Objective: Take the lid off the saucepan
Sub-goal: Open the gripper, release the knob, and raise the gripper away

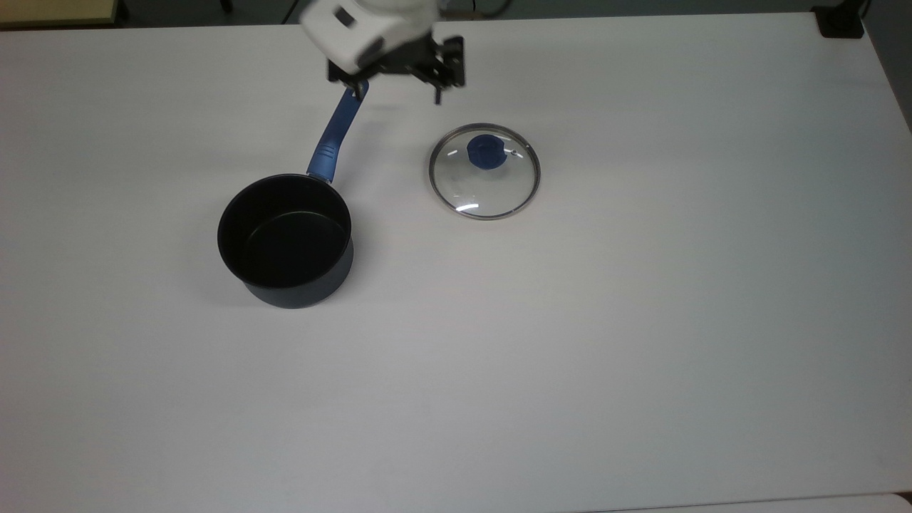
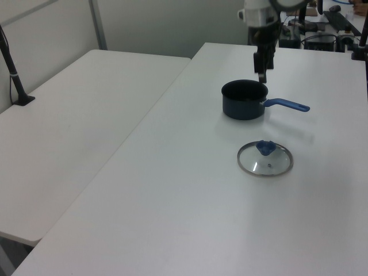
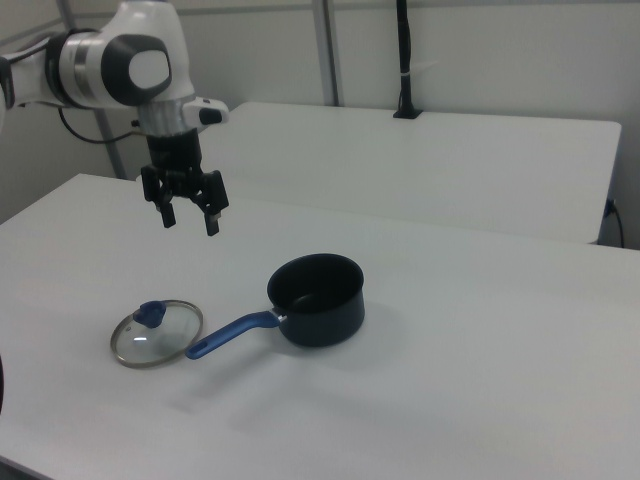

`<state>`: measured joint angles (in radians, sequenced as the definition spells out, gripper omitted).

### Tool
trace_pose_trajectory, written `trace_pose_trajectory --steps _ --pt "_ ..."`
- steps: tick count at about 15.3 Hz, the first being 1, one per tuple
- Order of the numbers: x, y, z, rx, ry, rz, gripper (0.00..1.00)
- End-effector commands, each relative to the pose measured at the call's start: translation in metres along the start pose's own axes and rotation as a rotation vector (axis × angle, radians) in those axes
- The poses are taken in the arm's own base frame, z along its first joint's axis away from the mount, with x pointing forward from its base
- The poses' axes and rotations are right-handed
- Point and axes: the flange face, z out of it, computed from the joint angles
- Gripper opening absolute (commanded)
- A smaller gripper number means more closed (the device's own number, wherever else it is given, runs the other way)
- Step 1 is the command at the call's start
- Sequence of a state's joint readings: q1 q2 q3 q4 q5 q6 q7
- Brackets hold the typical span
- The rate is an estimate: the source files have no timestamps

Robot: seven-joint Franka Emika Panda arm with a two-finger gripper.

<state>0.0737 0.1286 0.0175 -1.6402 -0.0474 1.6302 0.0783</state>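
White table [image 1: 641, 320] all round, and the lid [image 1: 484, 171] lies flat on it, just beside the saucepan [image 1: 286, 240] (uncovered, black inside showing). High above the saucepan's handle hangs the gripper [image 3: 187, 215], fingers spread wide, holding nothing.

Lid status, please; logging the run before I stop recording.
End effector open, empty, raised above the table. Lid off, flat on the table beside the pot. Nothing in the way.

One saucepan [image 1: 286, 242] and one lid [image 1: 484, 171] are counted on the near tabletop [image 1: 641, 320]. One gripper [image 3: 187, 207] is seen, and two tables in all.
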Motion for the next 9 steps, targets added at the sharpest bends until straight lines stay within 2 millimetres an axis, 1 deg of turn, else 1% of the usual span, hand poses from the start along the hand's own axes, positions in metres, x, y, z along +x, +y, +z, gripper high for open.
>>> trace_pose_trajectory --steps 1,3,4,9 --pt "-0.013 0.023 -0.019 0.017 -0.007 0.0 1.0" --pt "-0.018 0.03 -0.027 0.017 0.001 0.011 1.0" --pt "-0.019 0.031 -0.03 0.014 0.007 0.017 1.0" --pt "-0.019 0.032 -0.031 0.009 0.011 0.027 1.0"
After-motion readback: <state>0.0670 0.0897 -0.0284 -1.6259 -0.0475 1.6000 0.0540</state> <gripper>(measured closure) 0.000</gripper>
